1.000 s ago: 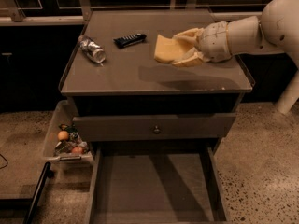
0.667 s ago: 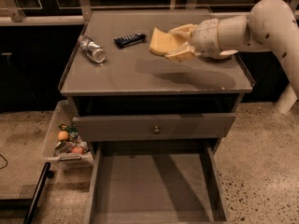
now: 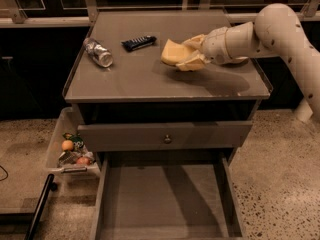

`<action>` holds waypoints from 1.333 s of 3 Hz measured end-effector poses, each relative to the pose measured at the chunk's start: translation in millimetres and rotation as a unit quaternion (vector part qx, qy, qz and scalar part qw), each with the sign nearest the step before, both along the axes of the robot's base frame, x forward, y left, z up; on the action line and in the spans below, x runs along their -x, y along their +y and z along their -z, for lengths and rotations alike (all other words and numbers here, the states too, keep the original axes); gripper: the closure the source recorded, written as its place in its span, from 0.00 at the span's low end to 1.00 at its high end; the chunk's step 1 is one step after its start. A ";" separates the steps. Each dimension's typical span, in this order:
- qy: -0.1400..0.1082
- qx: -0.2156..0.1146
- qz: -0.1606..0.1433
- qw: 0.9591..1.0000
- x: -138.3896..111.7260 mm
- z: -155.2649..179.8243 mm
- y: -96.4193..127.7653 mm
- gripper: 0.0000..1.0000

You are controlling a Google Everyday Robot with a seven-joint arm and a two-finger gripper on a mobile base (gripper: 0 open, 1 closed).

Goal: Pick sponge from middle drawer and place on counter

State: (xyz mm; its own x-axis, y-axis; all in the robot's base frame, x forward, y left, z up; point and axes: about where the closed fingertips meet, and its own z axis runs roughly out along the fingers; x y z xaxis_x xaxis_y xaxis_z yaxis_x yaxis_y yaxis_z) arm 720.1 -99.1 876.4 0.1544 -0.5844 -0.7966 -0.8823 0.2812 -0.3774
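The pale yellow sponge (image 3: 173, 53) is held in my gripper (image 3: 187, 54), just above the middle of the grey counter (image 3: 150, 81). The gripper's cream fingers (image 3: 196, 40) close around the sponge's right side; the white arm comes in from the right. The middle drawer (image 3: 165, 204) is pulled out at the bottom, its flat grey floor bare. Above it is a shut drawer front with a small round knob (image 3: 167, 139).
A crushed plastic bottle (image 3: 98, 52) lies at the counter's left. A dark snack bar (image 3: 138, 42) lies at the back middle. A white bin of fruit (image 3: 70, 151) stands on the floor to the left. A black pole (image 3: 40, 209) lies at the lower left.
The gripper has carried the sponge leftward over the counter, toward its middle, and a little lower.
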 end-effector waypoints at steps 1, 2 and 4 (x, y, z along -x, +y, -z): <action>0.026 0.016 0.013 0.999 -2.5 14.0 -0.8 1.00; 0.027 0.016 0.014 0.999 -2.6 14.5 -0.9 0.81; 0.027 0.016 0.014 0.999 -2.6 14.6 -0.9 0.35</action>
